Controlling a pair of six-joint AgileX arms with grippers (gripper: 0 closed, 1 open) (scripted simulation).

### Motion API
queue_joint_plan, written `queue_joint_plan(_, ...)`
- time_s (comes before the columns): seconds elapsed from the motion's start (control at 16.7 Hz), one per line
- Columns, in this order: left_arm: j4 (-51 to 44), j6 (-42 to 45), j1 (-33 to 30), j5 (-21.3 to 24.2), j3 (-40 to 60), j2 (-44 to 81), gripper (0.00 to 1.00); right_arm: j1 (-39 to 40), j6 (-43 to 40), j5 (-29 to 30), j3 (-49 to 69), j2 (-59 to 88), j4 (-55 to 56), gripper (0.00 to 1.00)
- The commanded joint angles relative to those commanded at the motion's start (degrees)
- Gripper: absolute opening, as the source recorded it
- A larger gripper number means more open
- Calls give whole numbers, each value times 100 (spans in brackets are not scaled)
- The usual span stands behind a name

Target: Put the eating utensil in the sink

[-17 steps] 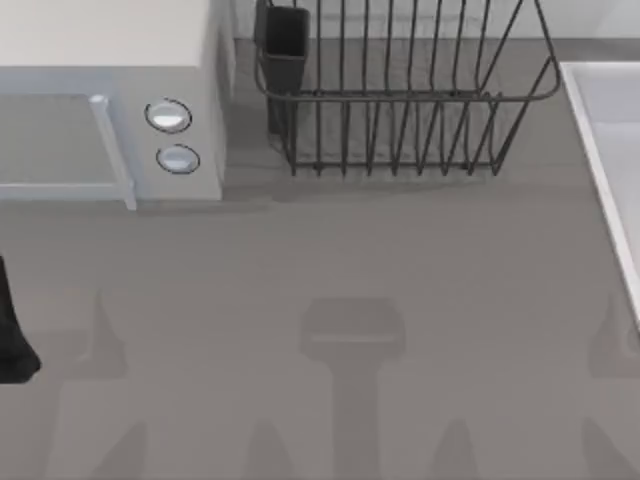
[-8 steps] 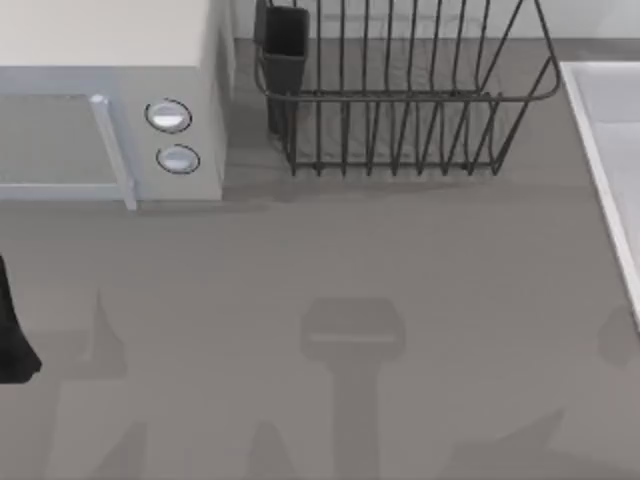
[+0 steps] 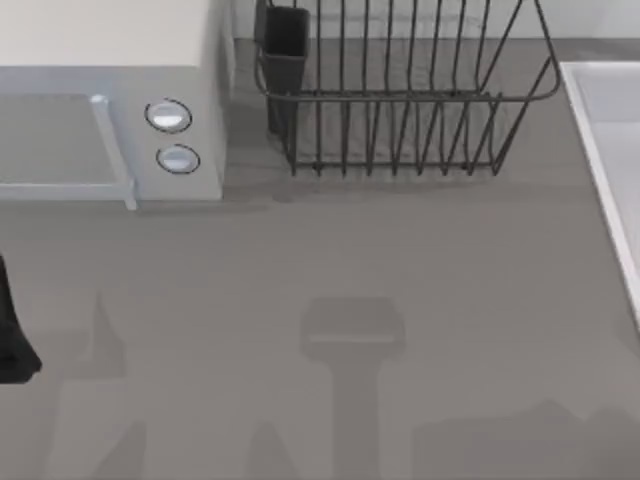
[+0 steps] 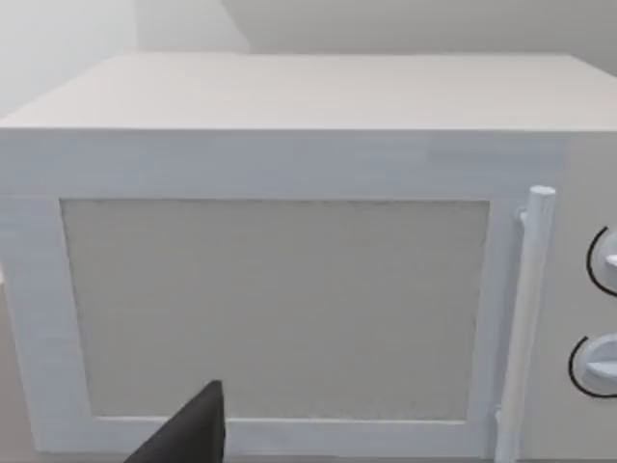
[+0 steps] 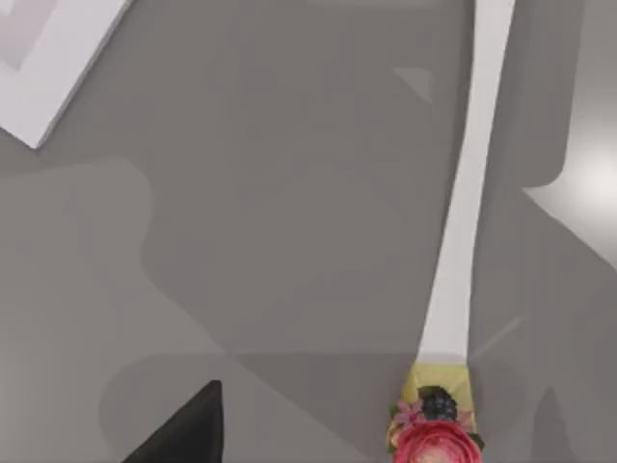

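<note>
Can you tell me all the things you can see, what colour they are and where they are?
microwave: one, white, two round knobs, back left of the table.
wire rack: one, black, at the back, middle.
cup: one, dark, at the rack's left end.
sink: one, pale grey-white, right edge.
utensil: one, white handle with a flowery end, lying on the table in the right wrist view.
table: grey.
left arm: black, left edge.
</note>
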Motion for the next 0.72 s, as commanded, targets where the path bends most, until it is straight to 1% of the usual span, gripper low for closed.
queue_joint_plan(0.12, 0, 0, 0, 0, 0, 0, 100, -23, 173, 1, 169, 245, -207, 100)
queue_joint_plan(0.48, 0, 0, 0, 0, 0, 0, 100, -1, 189, 1, 162, 265, -201, 100)
queue_joint_plan(0.6, 0, 0, 0, 0, 0, 0, 100, -10, 201, 1, 33, 366, 0, 100)
queue_joint_plan(0.72, 0, 0, 0, 0, 0, 0, 100, -10, 213, 0, -208, 570, 438, 100)
